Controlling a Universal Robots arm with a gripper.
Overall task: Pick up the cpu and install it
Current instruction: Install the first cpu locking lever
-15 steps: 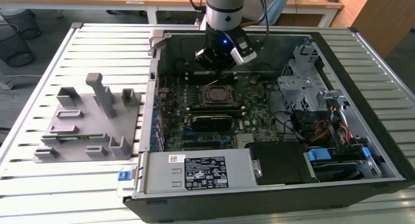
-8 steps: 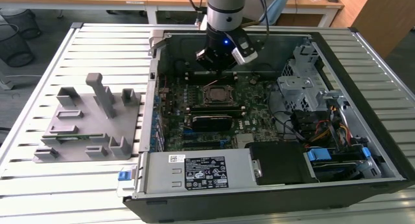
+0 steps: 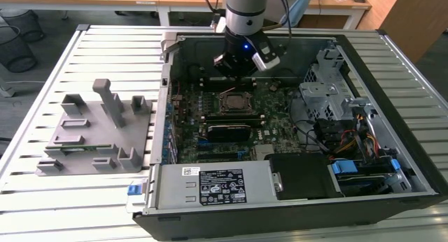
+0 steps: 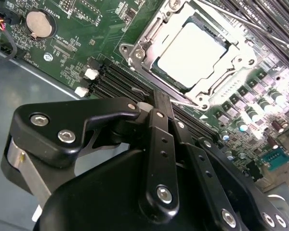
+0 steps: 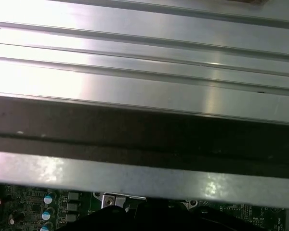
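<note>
The cpu (image 4: 191, 54), a small square chip with a shiny silver top, lies flat inside the metal-rimmed socket frame (image 4: 135, 53) on the green motherboard (image 4: 77, 29). In the exterior view the socket (image 3: 234, 101) sits mid-board in the open computer case. My gripper (image 3: 235, 73) hangs above the board just behind the socket, clear of the chip. In the second wrist view its black fingers (image 4: 160, 144) run together to the tip, and the gripper (image 4: 159, 98) is shut with nothing in it, just beside the socket's near edge.
A grey plastic fixture (image 3: 98, 129) with a thin green memory stick (image 3: 77, 146) stands on the slatted table at the exterior view's left. The case wall (image 5: 144, 180) rises close behind the arm. Drive cage and cables (image 3: 343, 121) crowd the exterior view's right; the power supply (image 3: 217, 187) is in front.
</note>
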